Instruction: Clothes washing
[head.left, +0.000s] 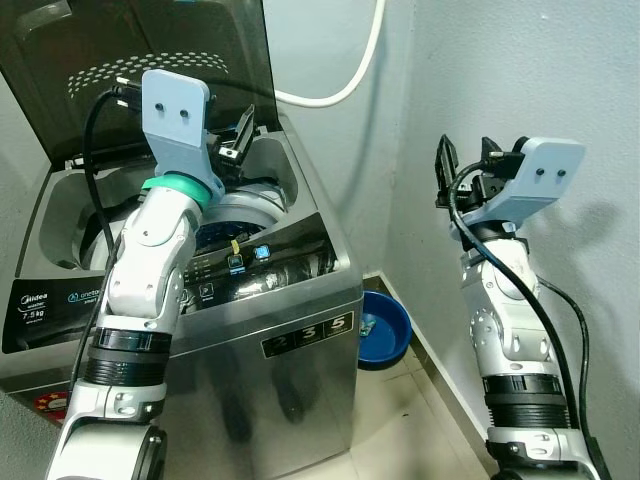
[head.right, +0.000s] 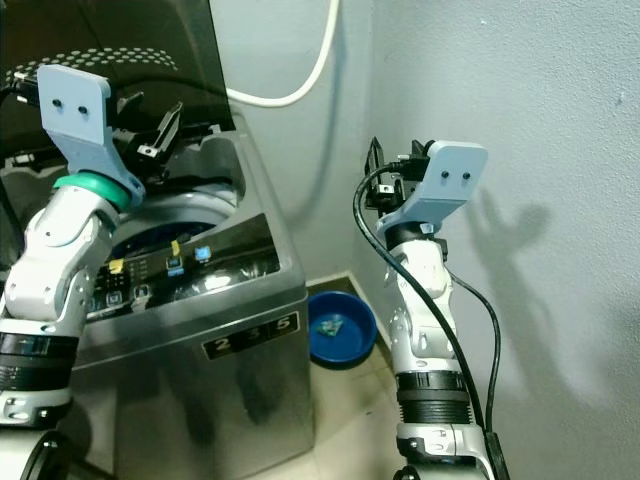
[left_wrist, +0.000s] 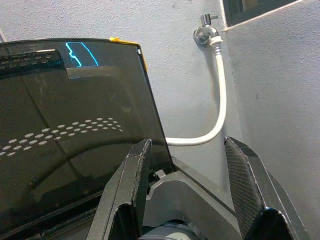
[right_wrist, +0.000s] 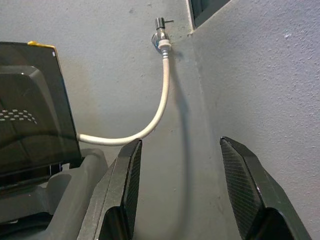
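While raised over the open tub, left gripper (head.left: 240, 140) with fingers spread, empty. Beneath it, grey top-loading washing machine (head.left: 300, 330), dark tinted lid (head.left: 120, 60) upright. Beside the wall, right gripper (head.left: 465, 170), fingers spread. Farther off, round blue plastic basin (head.left: 385, 330) on the floor, white hose (left_wrist: 220, 95) at the tap.

I see left gripper (head.left: 238, 140) raised, fingers spread, empty | right gripper (head.left: 465, 165) raised, fingers spread, empty

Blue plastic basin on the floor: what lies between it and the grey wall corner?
Nothing: in the left eye view the blue plastic basin sits right against the grey wall corner.
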